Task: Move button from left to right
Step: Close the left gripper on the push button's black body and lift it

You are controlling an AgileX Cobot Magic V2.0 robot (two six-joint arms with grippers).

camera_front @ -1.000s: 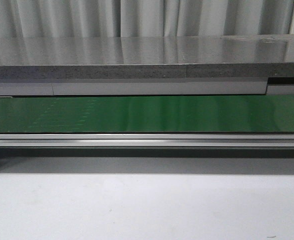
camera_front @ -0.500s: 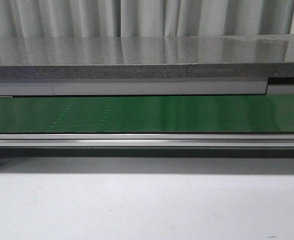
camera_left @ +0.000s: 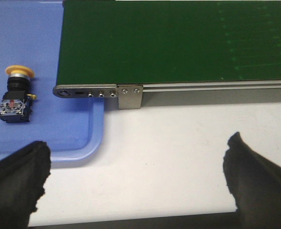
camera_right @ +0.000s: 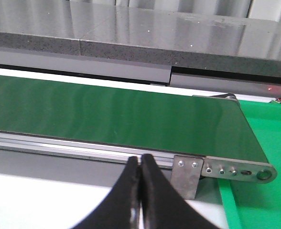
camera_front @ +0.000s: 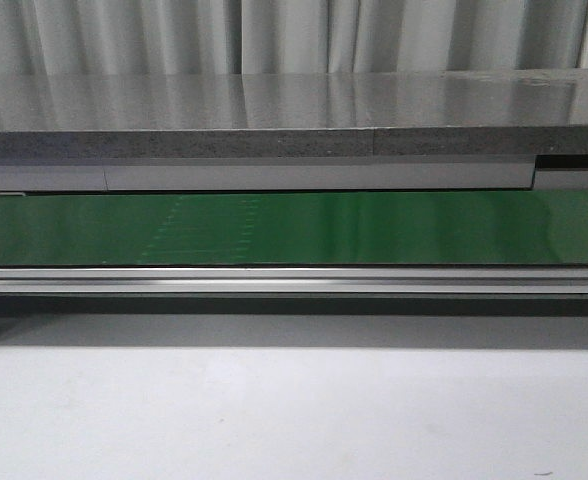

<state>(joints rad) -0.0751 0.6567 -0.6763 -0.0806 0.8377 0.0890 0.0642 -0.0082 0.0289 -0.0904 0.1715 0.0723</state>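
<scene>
The button (camera_left: pixel 16 94), a yellow cap on a black boxy body, lies on its side in a blue tray (camera_left: pixel 59 138), seen only in the left wrist view. My left gripper (camera_left: pixel 136 176) is open and empty over the white table, off to the side of the tray, its two black fingers (camera_left: pixel 17 181) far apart. My right gripper (camera_right: pixel 140 164) is shut and empty, its fingertips together in front of the conveyor's rail. The front view shows neither gripper nor the button.
A green conveyor belt (camera_front: pixel 294 228) runs across the front view with a metal rail (camera_front: pixel 294 280) before it and a grey stone counter (camera_front: pixel 274 110) behind. One belt end (camera_left: pixel 85 91) overhangs the blue tray. A green tray (camera_right: pixel 262 200) lies under the other end (camera_right: pixel 236 169).
Faint pale marks on the green belt have shifted to the right in the front view. No gripper or object enters that view.
</scene>
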